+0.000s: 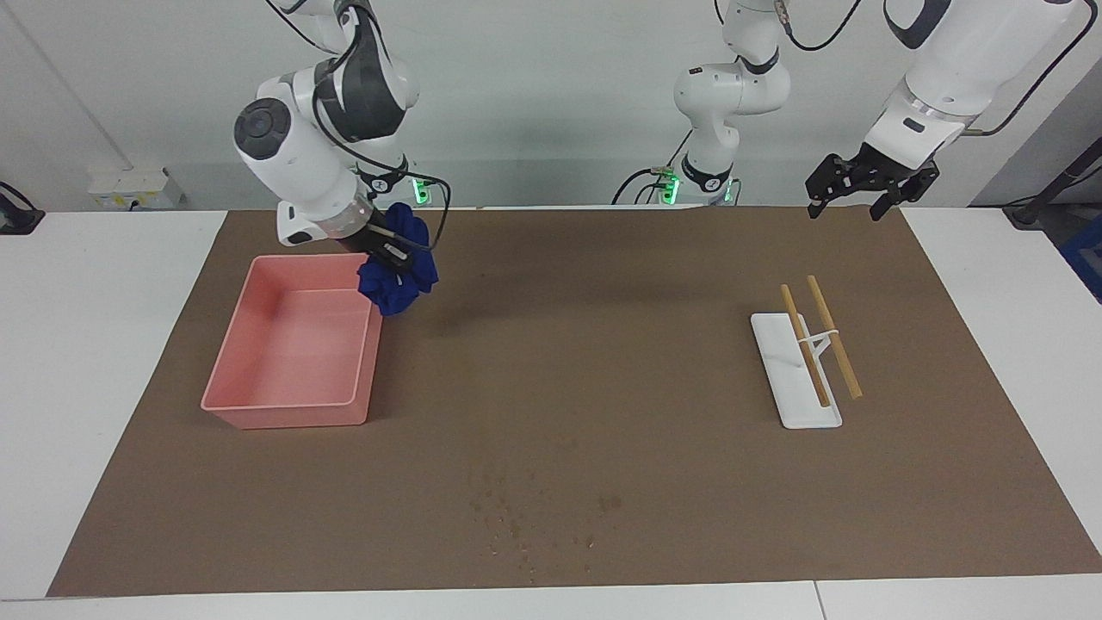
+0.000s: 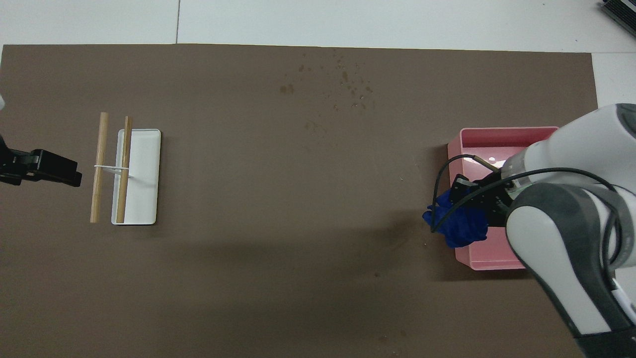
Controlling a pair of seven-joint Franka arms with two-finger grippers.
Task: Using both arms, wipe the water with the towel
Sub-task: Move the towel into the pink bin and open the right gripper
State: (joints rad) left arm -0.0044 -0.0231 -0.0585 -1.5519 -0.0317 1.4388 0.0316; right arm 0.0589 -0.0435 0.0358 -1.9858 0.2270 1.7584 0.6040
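My right gripper (image 1: 392, 254) is shut on the royal-blue towel (image 1: 398, 277) and holds it in the air over the pink tub's (image 1: 293, 412) corner nearest the robots. In the overhead view the towel (image 2: 459, 226) hangs under the right gripper (image 2: 472, 196) at the tub's (image 2: 497, 130) edge. The water (image 1: 525, 517) is a scatter of dark specks on the brown mat (image 1: 603, 362), farther from the robots than the tub; it also shows in the overhead view (image 2: 348, 79). My left gripper (image 1: 845, 209) is open and empty, raised over the mat toward the left arm's end (image 2: 69, 174).
A white tray (image 1: 796, 383) carrying two wooden sticks (image 1: 831, 336) lies on the mat toward the left arm's end; it also shows in the overhead view (image 2: 144, 174). White table surrounds the mat.
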